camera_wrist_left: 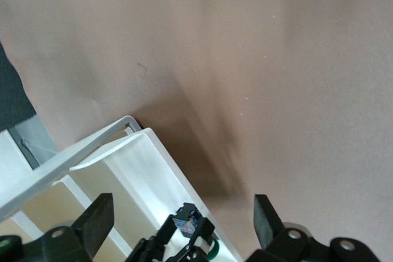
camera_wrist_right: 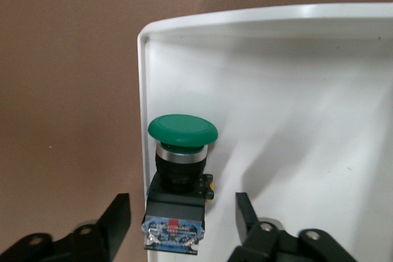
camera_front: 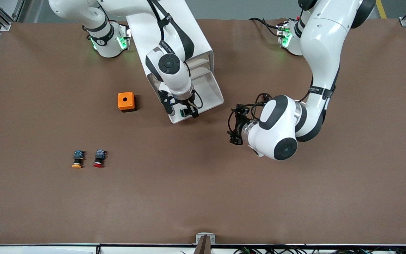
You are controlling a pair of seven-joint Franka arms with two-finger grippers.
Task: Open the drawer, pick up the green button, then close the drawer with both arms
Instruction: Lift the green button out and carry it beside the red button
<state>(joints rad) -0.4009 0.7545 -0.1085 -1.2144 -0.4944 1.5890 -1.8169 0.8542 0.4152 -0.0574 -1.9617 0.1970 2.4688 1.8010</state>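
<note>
The white cabinet (camera_front: 196, 42) has its lowest drawer (camera_front: 208, 93) pulled out toward the front camera. The green-capped button (camera_front: 183, 113) lies on its side in the drawer's front corner, against the drawer's wall (camera_wrist_right: 142, 121). My right gripper (camera_front: 186, 113) is down in that corner. In the right wrist view it (camera_wrist_right: 181, 213) is open and straddles the button (camera_wrist_right: 183, 130), with a gap on each side of the black-and-blue body. My left gripper (camera_front: 234, 125) hangs open and empty over the bare table beside the drawer. Its wrist view shows its own wide-apart jaws (camera_wrist_left: 183, 207), the drawer rim (camera_wrist_left: 159, 151) and the button (camera_wrist_left: 187, 220).
An orange box (camera_front: 126, 101) with a round hole stands beside the drawer, toward the right arm's end. Nearer the front camera lie a yellow-capped button (camera_front: 77, 158) and a red-capped one (camera_front: 99, 158). Brown table covering spreads all around.
</note>
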